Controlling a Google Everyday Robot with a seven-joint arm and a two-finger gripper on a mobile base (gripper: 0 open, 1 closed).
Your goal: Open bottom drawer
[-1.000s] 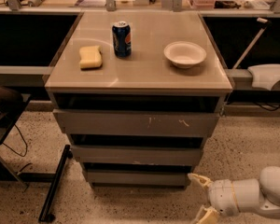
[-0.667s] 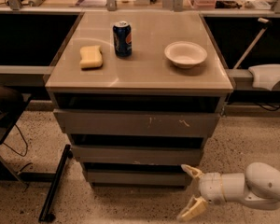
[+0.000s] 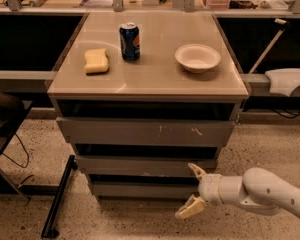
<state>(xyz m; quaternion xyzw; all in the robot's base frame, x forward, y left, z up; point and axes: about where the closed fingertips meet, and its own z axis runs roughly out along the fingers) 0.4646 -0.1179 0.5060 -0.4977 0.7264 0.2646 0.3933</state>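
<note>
speckled terrazzo floor (image 3: 270, 144) spreads around a low grey cabinet (image 3: 52, 100) with a pale tan top, and dark benches run along the back. on the top stand a yellow sponge (image 3: 96, 61) at the left, a blue can (image 3: 130, 41) upright just right of it, and a white bowl (image 3: 198, 58) towards the right edge, all apart from one another.

three grey fronts step down the cabinet face with dark gaps between them. the widest front (image 3: 145, 132) carries pale scratches and the middle front (image 3: 140, 165) lies under it. the bottom drawer (image 3: 140, 189) sits lowest, just above the floor, its flat front plain and pushed in, with none of its inside showing.

the gripper (image 3: 192, 190) reaches in from the lower right on a white arm (image 3: 270, 191) and sits at the right end of the bottom drawer's front. its jaws are spread wide: one tan fingertip (image 3: 196, 170) lies up by the middle front's lower right corner, and the other hangs below over the floor. whether either tip touches the cabinet cannot be told.

floor lies open to the right of the cabinet and in front of it. at the left a black stand leg (image 3: 57, 196) slants close to the cabinet's lower corner.
</note>
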